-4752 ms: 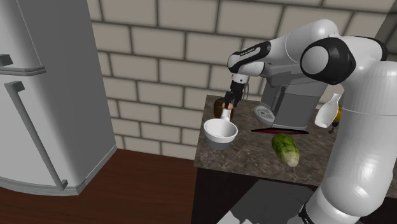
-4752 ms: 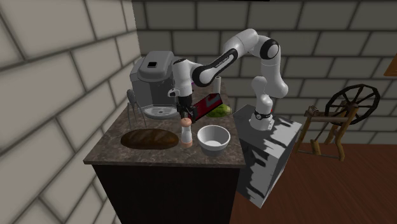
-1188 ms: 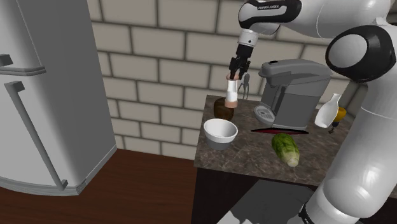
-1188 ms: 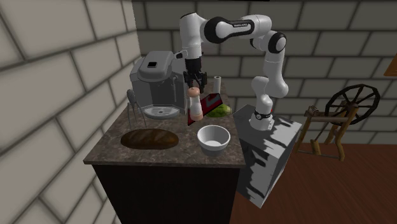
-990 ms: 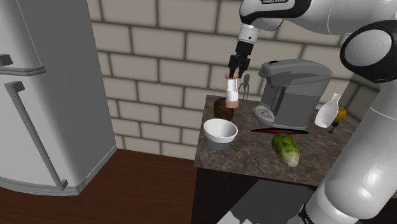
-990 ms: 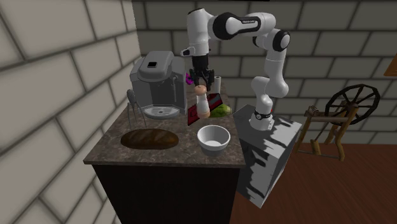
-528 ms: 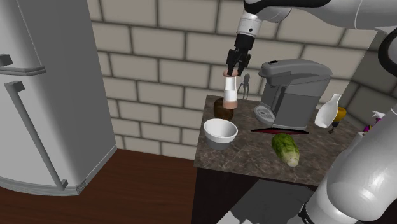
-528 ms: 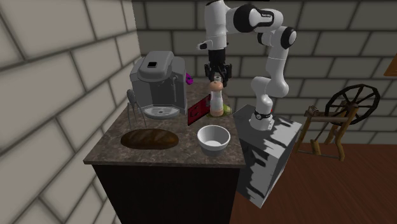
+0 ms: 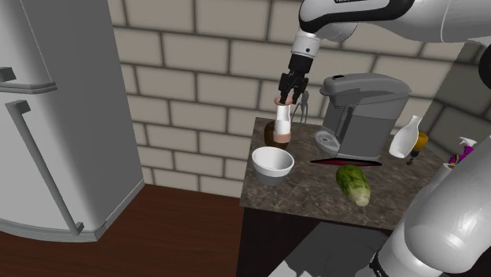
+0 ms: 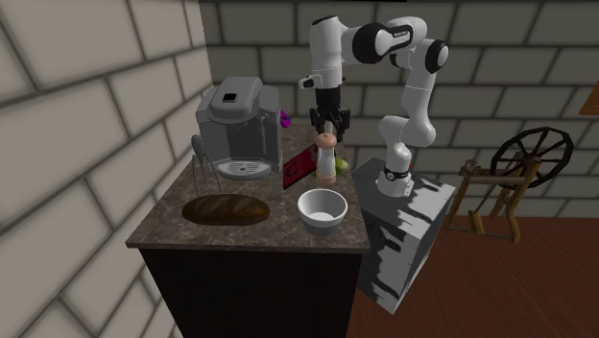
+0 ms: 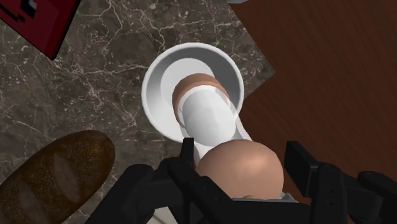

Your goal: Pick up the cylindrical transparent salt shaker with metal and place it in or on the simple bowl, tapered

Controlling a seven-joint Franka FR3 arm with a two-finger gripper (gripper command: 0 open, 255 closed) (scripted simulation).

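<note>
While the black fingers clasp the salt shaker by its brownish cap, the white-bodied shaker hangs upright in the air above the dark marbled counter. Seen from the wrist view, its base lines up with the white bowl, so it is probably right over it. A brown loaf lies near the bowl.

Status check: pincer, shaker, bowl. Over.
Pincer shut on shaker, at its cap. Shaker upright, in the air over bowl. Bread beside bowl, not in the way.
</note>
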